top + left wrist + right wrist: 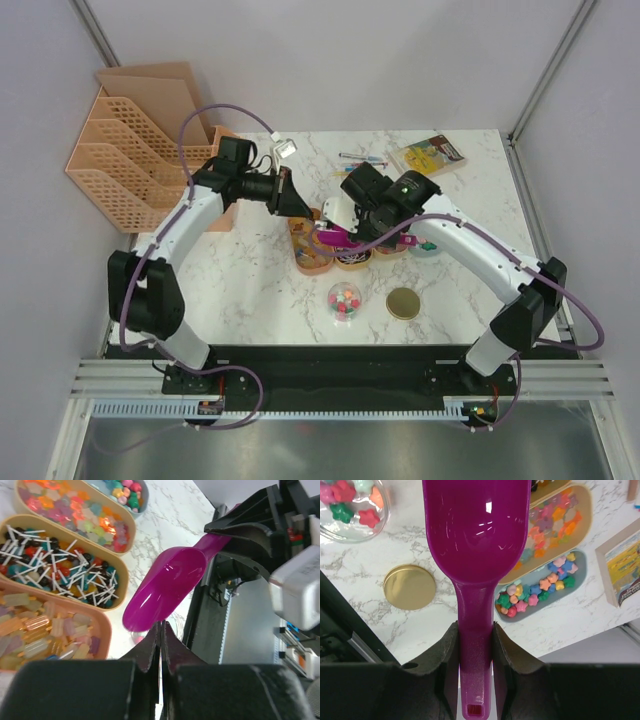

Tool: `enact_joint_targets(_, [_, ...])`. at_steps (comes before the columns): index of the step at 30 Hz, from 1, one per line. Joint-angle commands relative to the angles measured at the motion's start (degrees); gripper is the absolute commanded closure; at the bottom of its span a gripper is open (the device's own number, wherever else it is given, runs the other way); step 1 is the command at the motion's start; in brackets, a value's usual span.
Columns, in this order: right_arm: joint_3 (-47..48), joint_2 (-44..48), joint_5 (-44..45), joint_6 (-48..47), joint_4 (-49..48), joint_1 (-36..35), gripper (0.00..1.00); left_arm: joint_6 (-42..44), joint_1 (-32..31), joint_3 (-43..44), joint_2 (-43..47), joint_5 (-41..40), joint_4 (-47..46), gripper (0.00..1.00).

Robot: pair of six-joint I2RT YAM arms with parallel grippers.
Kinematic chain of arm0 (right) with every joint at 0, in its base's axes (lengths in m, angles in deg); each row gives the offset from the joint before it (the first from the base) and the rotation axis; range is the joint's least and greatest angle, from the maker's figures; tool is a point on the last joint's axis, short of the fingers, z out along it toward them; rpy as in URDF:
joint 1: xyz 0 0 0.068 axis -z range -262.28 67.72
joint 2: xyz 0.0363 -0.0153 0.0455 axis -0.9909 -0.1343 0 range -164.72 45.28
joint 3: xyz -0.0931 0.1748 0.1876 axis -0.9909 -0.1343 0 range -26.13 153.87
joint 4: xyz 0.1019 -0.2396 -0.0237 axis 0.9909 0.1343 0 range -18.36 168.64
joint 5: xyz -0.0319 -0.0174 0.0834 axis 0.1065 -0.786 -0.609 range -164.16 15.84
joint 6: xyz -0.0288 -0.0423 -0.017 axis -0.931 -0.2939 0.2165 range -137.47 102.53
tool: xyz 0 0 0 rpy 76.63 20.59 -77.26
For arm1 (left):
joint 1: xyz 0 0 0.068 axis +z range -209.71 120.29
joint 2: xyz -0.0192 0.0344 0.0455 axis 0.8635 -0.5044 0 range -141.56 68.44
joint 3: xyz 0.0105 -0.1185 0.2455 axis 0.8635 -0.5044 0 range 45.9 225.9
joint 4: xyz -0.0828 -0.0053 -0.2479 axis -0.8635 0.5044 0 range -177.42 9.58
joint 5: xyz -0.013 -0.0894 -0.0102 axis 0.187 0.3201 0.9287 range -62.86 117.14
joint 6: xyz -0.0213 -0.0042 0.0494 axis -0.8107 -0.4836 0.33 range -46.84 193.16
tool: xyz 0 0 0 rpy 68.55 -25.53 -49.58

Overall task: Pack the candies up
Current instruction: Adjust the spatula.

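Candies (65,575) sit sorted in four oblong trays (106,637) just beyond the jar (379,521), on the side away from the arm bases. A few star-shaped ones are already inside the jar. The gold lid (410,586) lies off, just beside the jar toward the right arm.

Right gripper (475,632): partly closed, pinching the handle of the purple scoop (475,540). The bowl is empty and hangs above the table near the jar, on the trays' side.

Left gripper (161,630): closed fingertip to fingertip on nothing, hovering beyond the jar by the trays.

We judge the step in hand to be loading the scoop. We would enter a tray at a shallow angle, take a modest load and level the bowl before lifting. Then we would carry it low, centre the lip over the jar mouth and tip slowly. The left arm should keep out of that path. The main risk is spill at the jar rim.
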State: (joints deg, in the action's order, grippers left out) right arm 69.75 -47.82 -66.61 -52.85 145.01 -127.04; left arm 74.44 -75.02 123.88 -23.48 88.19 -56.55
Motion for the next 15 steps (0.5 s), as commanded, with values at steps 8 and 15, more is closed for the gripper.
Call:
enact_joint_targets(8, [5.6,2.3,-3.3,3.5,-3.0,3.8,1.0,-4.6,-5.6,9.7,-8.7,2.1,0.3,0.98])
enact_joint_targets(15, [8.9,7.0,-9.1,5.6,-4.6,6.7,1.0,-4.6,-8.8,12.4,-13.4,-0.3,-0.3,0.98])
